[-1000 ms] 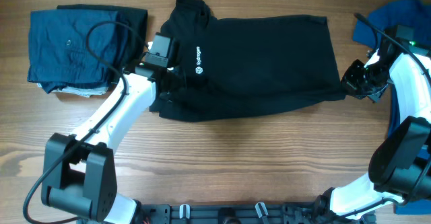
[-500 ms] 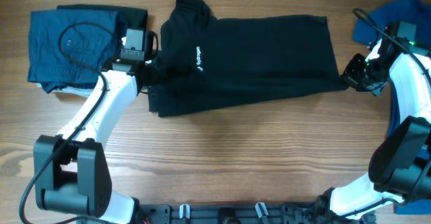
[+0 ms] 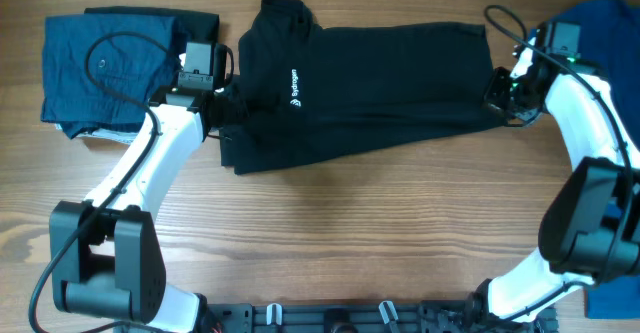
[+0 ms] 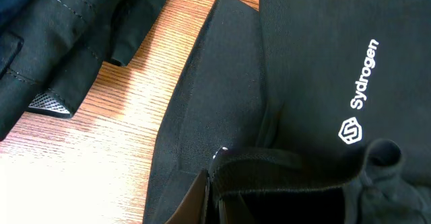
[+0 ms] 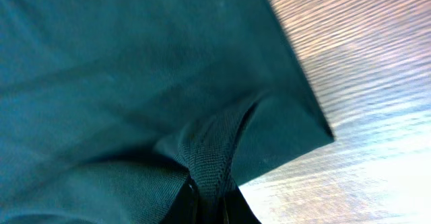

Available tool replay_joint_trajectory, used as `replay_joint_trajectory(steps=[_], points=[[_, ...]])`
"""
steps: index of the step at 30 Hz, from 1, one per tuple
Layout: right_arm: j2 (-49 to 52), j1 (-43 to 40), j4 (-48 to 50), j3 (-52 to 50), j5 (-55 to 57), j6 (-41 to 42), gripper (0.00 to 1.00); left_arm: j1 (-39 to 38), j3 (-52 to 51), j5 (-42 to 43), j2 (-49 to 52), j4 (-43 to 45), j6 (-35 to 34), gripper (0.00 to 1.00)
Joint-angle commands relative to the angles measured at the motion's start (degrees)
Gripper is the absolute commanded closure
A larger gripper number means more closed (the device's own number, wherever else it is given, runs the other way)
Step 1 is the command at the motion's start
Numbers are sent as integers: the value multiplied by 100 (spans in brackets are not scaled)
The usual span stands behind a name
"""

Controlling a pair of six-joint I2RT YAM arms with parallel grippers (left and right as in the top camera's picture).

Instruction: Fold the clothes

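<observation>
The black collared shirt [image 3: 380, 88] lies spread across the table's far middle, its white logo [image 3: 295, 88] toward the left. My left gripper [image 3: 228, 110] is shut on the shirt's left edge; the left wrist view shows the fabric [image 4: 283, 170] pinched between the fingers [image 4: 210, 187], with the logo [image 4: 360, 109] beyond. My right gripper [image 3: 500, 98] is shut on the shirt's right hem, and the right wrist view shows a bunched fold [image 5: 212, 163] clamped in the jaws [image 5: 205, 194].
A folded navy garment [image 3: 105, 68] lies on a stack at the far left, close to my left arm. A bright blue garment [image 3: 590, 28] lies at the far right behind my right arm. Bare wood table [image 3: 350, 233] fills the near half.
My right gripper has carried the shirt's right hem slightly to the left and toward the far side. My left gripper moved left earlier and has held still since.
</observation>
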Motion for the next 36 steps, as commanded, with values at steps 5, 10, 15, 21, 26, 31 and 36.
replay_joint_trajectory(steps=[5, 10, 15, 21, 26, 31, 36], points=[[562, 24, 55, -50, 675, 85, 96, 59, 72, -382, -11, 33, 11, 96], [702, 22, 101, -50, 726, 59, 96, 57, 72, -378, 232, -13, 9, 96], [704, 20, 136, -48, 728, 57, 96, 57, 72, -378, 584, -35, 11, 96], [686, -70, 223, 24, 695, 37, 96, 57, 74, -378, 527, 79, 13, 96], [573, -229, 240, 216, 275, 42, 96, 57, 74, -308, 514, 74, 9, 96], [551, -428, 280, 358, -133, 426, 96, 57, 74, -308, 514, 74, 9, 96], [551, -640, 555, 358, -175, 852, 96, 55, 74, -308, 514, 74, 9, 96]])
